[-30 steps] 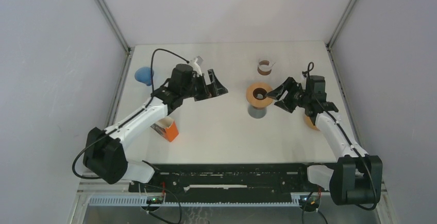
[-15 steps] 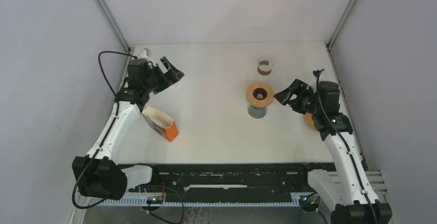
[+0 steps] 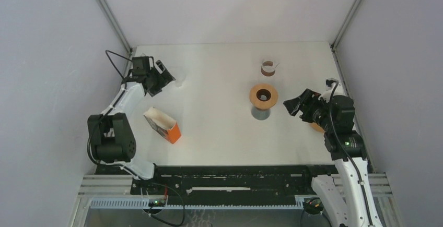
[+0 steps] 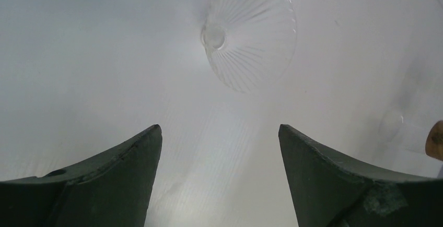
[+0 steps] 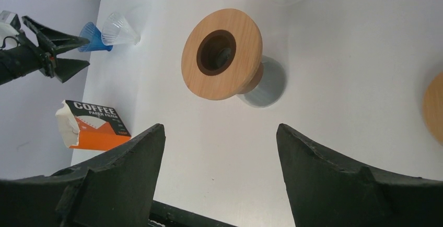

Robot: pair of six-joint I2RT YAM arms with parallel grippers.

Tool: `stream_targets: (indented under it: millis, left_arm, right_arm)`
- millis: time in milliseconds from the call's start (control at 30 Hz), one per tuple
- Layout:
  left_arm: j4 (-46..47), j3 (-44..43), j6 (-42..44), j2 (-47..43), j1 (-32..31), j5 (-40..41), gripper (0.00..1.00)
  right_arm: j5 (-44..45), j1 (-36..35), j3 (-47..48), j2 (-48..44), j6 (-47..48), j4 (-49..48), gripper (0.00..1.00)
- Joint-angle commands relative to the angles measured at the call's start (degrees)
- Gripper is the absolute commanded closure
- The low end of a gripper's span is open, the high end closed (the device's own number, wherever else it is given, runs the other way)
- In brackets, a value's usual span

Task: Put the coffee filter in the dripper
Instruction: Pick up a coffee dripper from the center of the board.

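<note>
Left jaws spread wide, aimed at the clear dripper (image 4: 245, 39) — tipped on its side — presumably to grasp and right it; filter box (image 3: 163, 125) lies near the dripper.

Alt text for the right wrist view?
The open right claw frames a wooden-topped stand on the white table. At left are an orange coffee filter box, a clear dripper, a blue cone, and the left claw.

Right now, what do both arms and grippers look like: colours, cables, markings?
The left arm and right arm have white links and black joints, each with a thin black cable. The left gripper and right gripper have matte dark, wedge-shaped fingers; one left finger has a pale scuff. I see no printed markings.
</note>
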State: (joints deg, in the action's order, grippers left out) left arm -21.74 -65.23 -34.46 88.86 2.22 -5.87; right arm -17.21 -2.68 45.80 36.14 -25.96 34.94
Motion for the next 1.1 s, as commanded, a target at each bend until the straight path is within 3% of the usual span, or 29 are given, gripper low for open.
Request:
stream_targets:
  millis: [0,233,400,600,733,1067]
  left_arm:
    - [4.1,-5.8,0.1,5.4,1.3,-0.3,0.16]
    - [6.9,-9.9,-0.9,11.7,2.6,-3.0,0.28]
    - [7.0,-13.1,-0.6,15.2,2.7,-3.7,0.45]
    - [5.9,-15.1,0.0,19.4,2.6,-4.9,0.57]
    - [5.9,-14.8,1.0,19.7,2.6,-5.2,0.63]
    - [4.3,-11.0,5.2,13.1,2.4,-3.7,0.89]
  right_arm:
    - [1.5,-0.2,0.1,-1.7,1.9,1.1,0.14]
    - [2.0,-0.2,0.1,-3.1,1.7,3.1,0.14]
    - [3.0,-0.2,0.1,-3.2,2.0,4.0,0.14]
    - [3.6,-0.3,0.1,-4.5,1.4,4.6,0.14]
    - [3.8,-0.2,0.1,-5.1,1.3,4.8,0.14]
    - [2.6,-0.3,1.0,-4.9,1.2,4.9,0.14]
